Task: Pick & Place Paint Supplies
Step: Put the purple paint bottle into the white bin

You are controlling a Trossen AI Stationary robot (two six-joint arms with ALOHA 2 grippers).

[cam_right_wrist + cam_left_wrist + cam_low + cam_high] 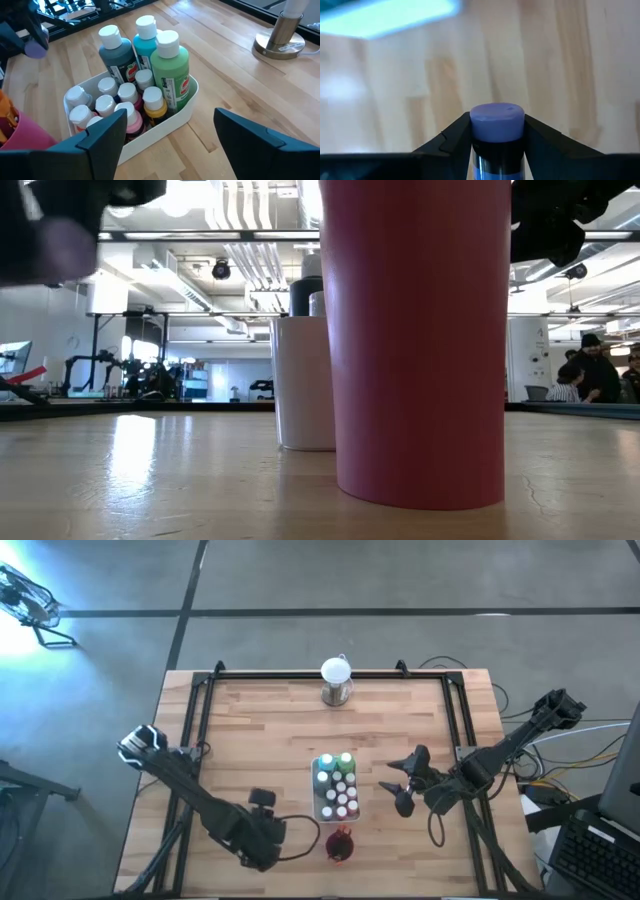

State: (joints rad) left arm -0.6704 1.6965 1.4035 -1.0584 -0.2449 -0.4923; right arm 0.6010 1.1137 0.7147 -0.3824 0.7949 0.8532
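Note:
A white tray (335,787) at the table's middle holds several white-capped paint bottles, among them a tall green one (171,67), a turquoise one (145,37) and a dark teal one (117,55). Left of the tray, my left gripper (262,802) is shut on a purple paint bottle (497,120), which also shows small in the right wrist view (34,47). Right of the tray, my right gripper (400,787) stands open and faces the tray with nothing between its fingers (102,135). My left gripper pinches the purple bottle by its two opposite sides (496,132), just behind its flat purple end, between its two fingers (454,140). The fingers point steeply down and lie along the bottle. The bottle's purple end juts past the fingertips toward the table, and the bottle is lifted clear of it.
A dark red cup (340,843) stands near the front edge, just in front of the tray (305,380), and fills the low view (420,340). A white globe on a metal base (336,680) stands at the far edge. Bare wood lies to the left.

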